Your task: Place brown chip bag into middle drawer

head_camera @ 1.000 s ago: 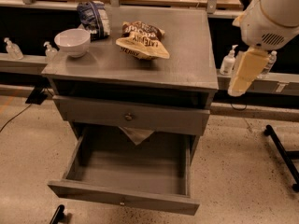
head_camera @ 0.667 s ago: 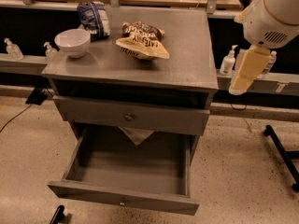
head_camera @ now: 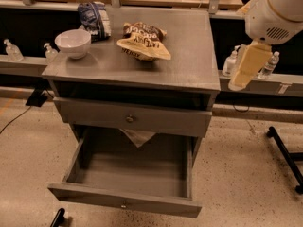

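One brown chip bag (head_camera: pixel 143 42) lies on the grey cabinet top (head_camera: pixel 189 60), well apart from the gripper (head_camera: pixel 239 79) and up to its left. Farther left are one blue-and-white bag (head_camera: pixel 94 17) and one white bowl (head_camera: pixel 73 42). Two drawers show. The upper drawer (head_camera: pixel 165 120) is closed. The middle drawer (head_camera: pixel 123 200), low and to the gripper's left, is pulled out, with a pale crumpled scrap (head_camera: pixel 138 137) hanging at its back. The gripper hangs off the cabinet's right edge, touching nothing and holding nothing I can see. I cannot tell whether it is open or closed.
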Robot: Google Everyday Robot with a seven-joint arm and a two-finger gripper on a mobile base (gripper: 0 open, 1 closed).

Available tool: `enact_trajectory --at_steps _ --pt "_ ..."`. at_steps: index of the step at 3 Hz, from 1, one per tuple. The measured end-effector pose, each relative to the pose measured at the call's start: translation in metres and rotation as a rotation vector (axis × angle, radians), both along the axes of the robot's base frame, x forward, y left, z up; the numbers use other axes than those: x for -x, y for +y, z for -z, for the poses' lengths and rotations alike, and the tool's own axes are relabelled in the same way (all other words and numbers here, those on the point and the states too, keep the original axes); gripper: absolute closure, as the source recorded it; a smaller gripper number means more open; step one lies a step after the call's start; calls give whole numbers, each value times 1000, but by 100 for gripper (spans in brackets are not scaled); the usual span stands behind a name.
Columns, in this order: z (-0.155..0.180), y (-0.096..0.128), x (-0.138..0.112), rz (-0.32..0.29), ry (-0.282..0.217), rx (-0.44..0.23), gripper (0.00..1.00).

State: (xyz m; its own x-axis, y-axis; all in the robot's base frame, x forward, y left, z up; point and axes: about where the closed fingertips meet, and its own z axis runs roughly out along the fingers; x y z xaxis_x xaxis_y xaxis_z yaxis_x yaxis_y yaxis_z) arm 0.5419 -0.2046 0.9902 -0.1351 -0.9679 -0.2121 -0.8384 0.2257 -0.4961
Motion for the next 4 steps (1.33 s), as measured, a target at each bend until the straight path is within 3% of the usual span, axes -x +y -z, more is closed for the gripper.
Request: enact_trajectory --at_steps 1,2,3,4 --pt "-19 27 -40 -57 -123 -39 0" --pt "-48 73 -88 -124 -284 -97 0" --pt "-51 139 -127 -195 -325 -203 0" --pt "-33 190 -145 -240 -295 -268 0"
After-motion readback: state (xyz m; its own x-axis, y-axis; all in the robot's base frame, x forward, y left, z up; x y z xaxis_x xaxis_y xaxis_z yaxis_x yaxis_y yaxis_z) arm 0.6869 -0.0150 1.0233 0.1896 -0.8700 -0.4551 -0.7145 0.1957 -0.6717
